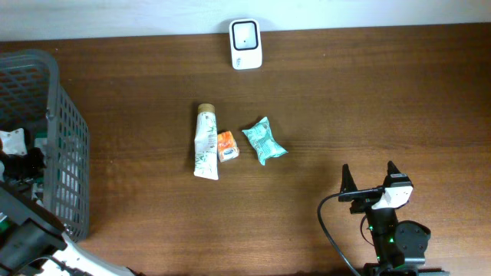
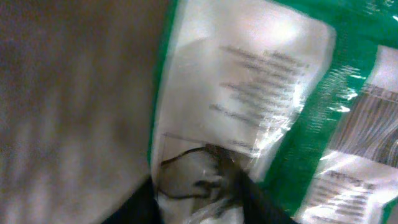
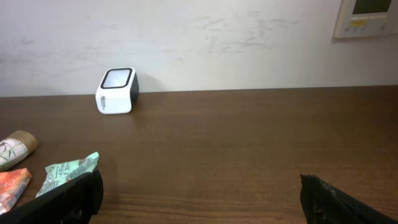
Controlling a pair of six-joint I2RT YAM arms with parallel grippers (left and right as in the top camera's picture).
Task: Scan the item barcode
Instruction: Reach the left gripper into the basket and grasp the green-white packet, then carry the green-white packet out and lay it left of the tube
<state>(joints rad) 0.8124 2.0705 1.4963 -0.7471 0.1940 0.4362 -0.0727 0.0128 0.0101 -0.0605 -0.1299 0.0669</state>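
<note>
One glossy crinkled packet [image 2: 249,93], grey mesh basket [image 1: 70,153]

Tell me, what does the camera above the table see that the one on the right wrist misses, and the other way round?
Only the overhead view shows the grey basket at the left of the picture, with the left arm reaching into it. Only the right wrist view shows a wall panel mounted on the pale wall at the back. Both show the white scanner, the tube, the orange packet and the teal packet lying close together, and the open right gripper.
</note>
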